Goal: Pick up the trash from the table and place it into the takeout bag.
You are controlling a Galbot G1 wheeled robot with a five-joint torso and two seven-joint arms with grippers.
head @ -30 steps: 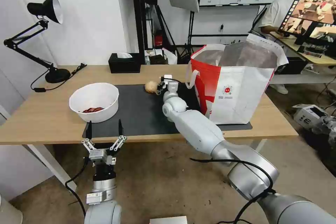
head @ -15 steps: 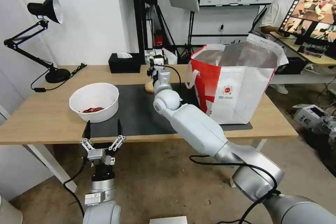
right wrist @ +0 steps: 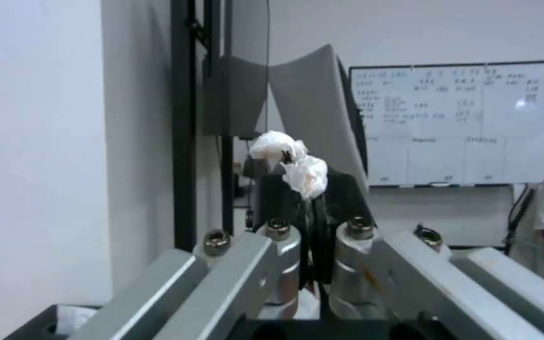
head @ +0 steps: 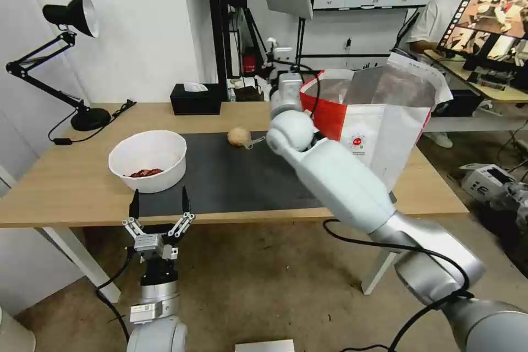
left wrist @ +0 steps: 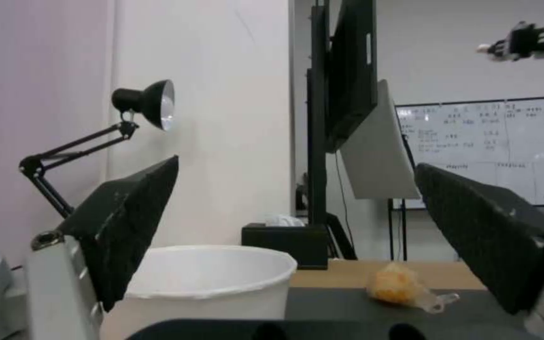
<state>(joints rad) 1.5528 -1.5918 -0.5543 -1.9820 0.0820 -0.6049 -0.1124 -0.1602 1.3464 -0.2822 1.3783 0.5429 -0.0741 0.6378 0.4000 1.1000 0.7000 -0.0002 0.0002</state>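
**Three cameras, one shared stretch of surface**

The head camera looks forward and down from above, taking in the whole surface (head: 66, 187), the takeout bag (head: 379, 121) and both arms. The left wrist camera sits low at the surface's near edge, facing level across it between the left pincer (left wrist: 297, 236) fingers; it shares the white bowl (left wrist: 209, 278), tan lump (left wrist: 390, 289) and desk lamp (left wrist: 146, 101) with the head view. The right wrist camera rides high, aimed at the back wall past the right pincer (right wrist: 303, 198), which seems to pinch a white scrap (right wrist: 294, 165).
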